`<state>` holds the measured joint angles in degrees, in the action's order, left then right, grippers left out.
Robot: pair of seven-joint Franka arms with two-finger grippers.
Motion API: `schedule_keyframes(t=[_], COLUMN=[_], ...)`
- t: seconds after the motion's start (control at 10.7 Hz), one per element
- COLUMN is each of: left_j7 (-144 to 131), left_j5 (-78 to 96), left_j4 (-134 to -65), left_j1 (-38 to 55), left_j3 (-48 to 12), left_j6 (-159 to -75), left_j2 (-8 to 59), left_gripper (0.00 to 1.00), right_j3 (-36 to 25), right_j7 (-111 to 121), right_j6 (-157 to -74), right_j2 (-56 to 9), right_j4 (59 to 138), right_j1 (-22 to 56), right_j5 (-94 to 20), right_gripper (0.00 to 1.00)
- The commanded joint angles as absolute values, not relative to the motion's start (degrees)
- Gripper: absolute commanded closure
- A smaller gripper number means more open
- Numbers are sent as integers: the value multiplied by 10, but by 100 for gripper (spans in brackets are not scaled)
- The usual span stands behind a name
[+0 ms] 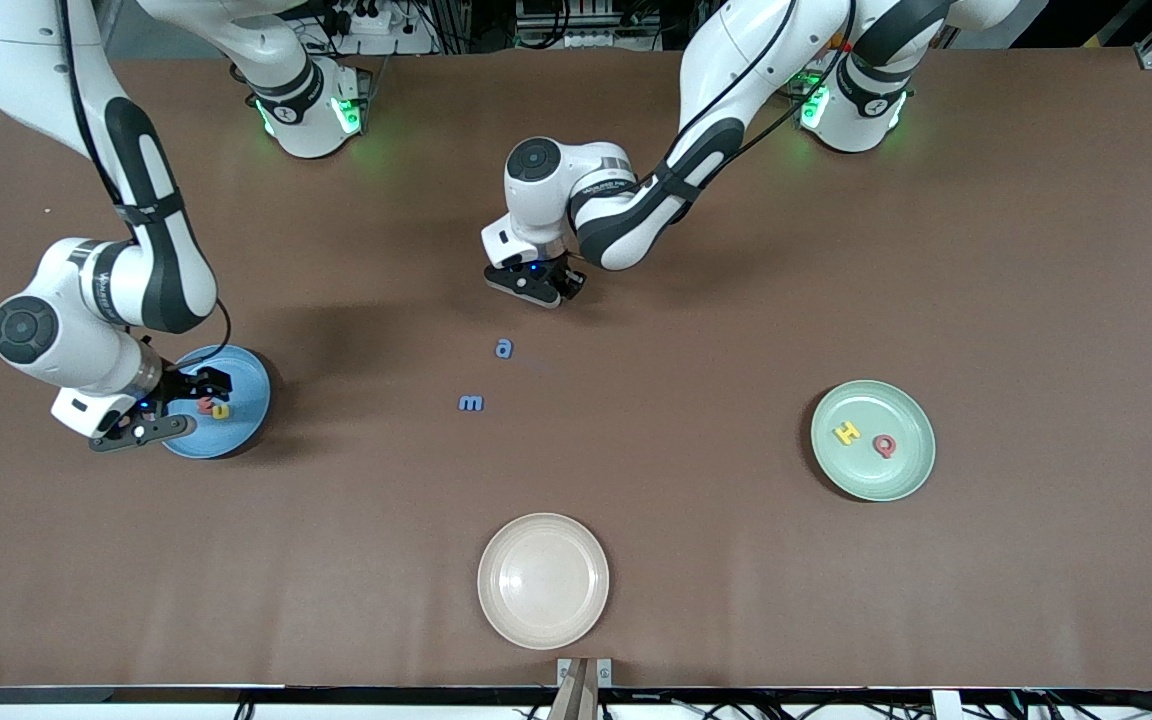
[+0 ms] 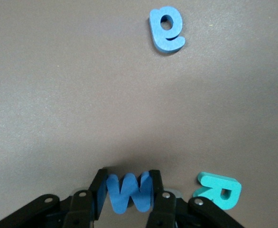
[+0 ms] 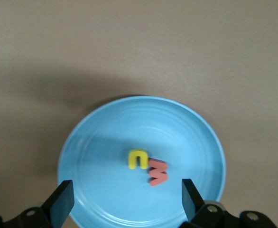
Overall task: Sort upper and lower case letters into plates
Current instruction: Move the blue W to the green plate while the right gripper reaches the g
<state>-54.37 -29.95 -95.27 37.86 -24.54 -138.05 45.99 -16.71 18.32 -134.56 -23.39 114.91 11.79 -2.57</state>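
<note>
Left wrist view: left gripper (image 2: pixel 128 194) clenched on blue M (image 2: pixel 127 192), teal R (image 2: pixel 218 191) just beside it. Right gripper (image 3: pixel 125 197), fingers spread, hangs over blue plate (image 3: pixel 96 142) holding u (image 3: pixel 137 159) and red m (image 3: pixel 158 172).

The loose letters read a (image 1: pixel 504 348) and m (image 1: pixel 471 403) on the table (image 1: pixel 986 250), H (image 1: pixel 847 432) and Q (image 1: pixel 884 446) in the green plate (image 1: pixel 921 470).
</note>
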Motion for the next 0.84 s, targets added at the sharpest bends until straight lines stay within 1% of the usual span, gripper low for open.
schedule_keyframes(t=[0.0, 0.28, 0.37, 0.47, 0.56, 0.65, 0.75], left_j7=[-570, -563, -556, -541, -492, -437, -390], left_j5=[-316, -289, -279, -273, -271, -251, -233], left_j4=[-969, -969, -969, -969, -969, -969, -971], left_j1=[348, 274, 244, 203, 145, 89, 50], left_j3=[-250, -261, -260, -260, -272, -286, -287], left_j6=[-1358, -1309, -1292, -1273, -1259, -1243, -1225], left_j2=[426, 354, 339, 326, 319, 312, 297], left_gripper=[100, 100, 100, 100, 100, 100, 100], right_j3=[-167, -165, -158, -152, -152, -152, -151], right_j7=[95, 13, -4, -34, -67, -103, -132], right_j6=[-1319, -1315, -1315, -1317, -1324, -1336, -1339], right_j2=[-232, -230, -230, -234, -240, -247, -249], right_j4=[1141, 1140, 1141, 1141, 1140, 1140, 1139], right_j1=[169, 223, 240, 263, 299, 327, 350], right_j5=[-24, -32, -66, -109, -134, -139, -140], right_gripper=[0, 0, 0, 0, 0, 0, 0])
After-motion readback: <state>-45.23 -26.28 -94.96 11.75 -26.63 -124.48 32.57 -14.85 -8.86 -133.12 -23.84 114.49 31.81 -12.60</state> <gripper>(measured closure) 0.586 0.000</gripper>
